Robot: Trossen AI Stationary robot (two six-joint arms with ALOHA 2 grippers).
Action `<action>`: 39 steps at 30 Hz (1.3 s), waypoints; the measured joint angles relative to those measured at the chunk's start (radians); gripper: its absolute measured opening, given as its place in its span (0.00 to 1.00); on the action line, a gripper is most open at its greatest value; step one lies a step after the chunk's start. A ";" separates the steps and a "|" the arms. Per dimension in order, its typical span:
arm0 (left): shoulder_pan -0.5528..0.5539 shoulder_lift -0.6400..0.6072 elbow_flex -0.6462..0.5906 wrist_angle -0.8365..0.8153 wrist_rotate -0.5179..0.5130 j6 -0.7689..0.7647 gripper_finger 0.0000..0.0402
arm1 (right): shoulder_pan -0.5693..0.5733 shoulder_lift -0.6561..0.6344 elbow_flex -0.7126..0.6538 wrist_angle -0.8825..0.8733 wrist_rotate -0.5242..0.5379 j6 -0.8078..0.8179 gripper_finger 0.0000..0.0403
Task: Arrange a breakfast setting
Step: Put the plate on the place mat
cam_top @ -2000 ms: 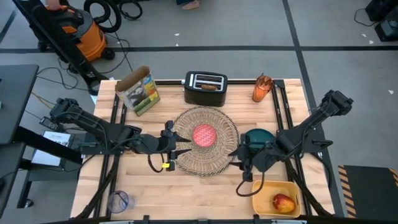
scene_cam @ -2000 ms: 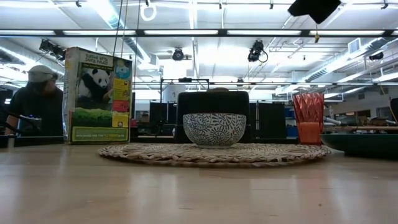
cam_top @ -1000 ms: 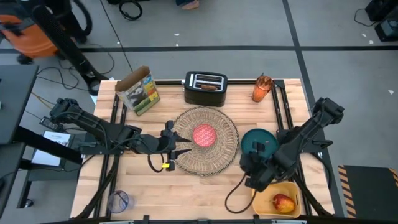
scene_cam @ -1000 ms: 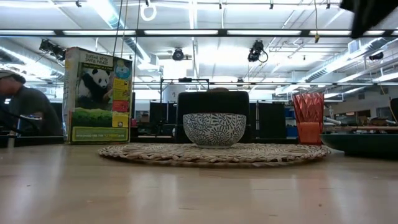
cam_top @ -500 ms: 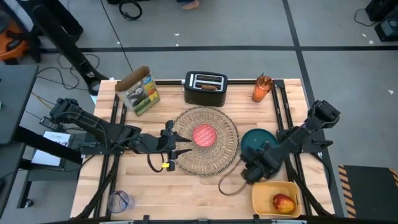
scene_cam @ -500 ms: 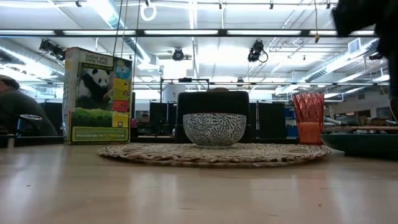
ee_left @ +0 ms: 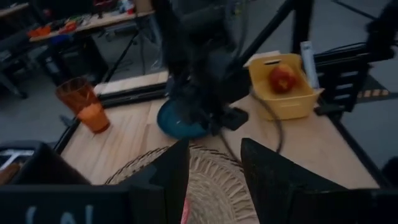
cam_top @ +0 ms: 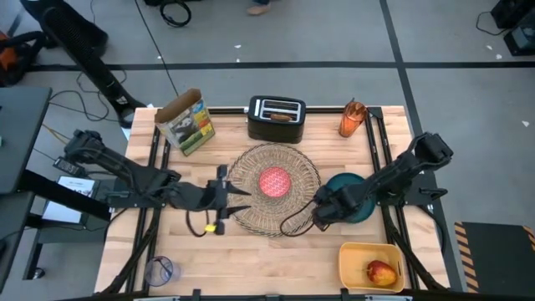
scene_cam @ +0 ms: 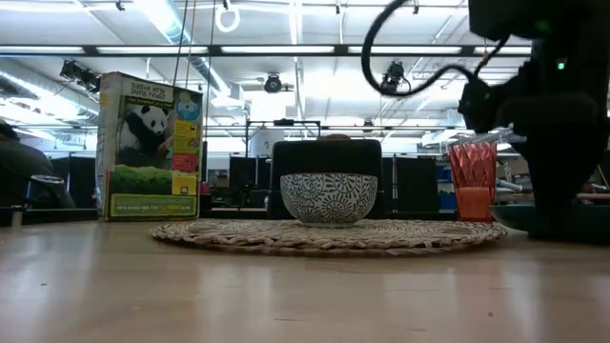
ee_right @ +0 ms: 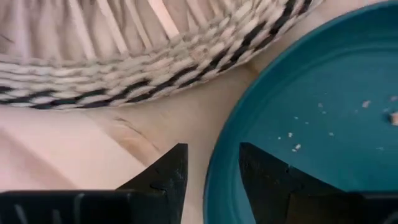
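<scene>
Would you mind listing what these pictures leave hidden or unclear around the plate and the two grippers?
- Teal plate: in the high view the right gripper covers its near edge; in the low view the dark arm hides most of it.
- Whether the right gripper touches the plate: its wrist view shows open fingers at the rim, contact unclear.
- Toast: only its top can be made out in the toaster from above.
- Left gripper: open beside the wicker placemat; what lies under it is hidden.

Premises: an industrial workshop or robotics lab. Evidence: grey concrete floor (cam_top: 334,33) marked with dark lines, cables (cam_top: 171,12) lying at 12 o'clock of the wooden table (cam_top: 267,251); exposed ceiling with strip lights (scene_cam: 286,48) and mounted equipment; a person (scene_cam: 24,176) seated at far benches, 9 o'clock.
</scene>
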 joint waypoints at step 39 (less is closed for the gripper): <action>0.012 -0.224 -0.001 -0.291 -0.001 -0.010 0.38 | 0.222 0.062 0.539 -0.210 0.175 -0.520 0.03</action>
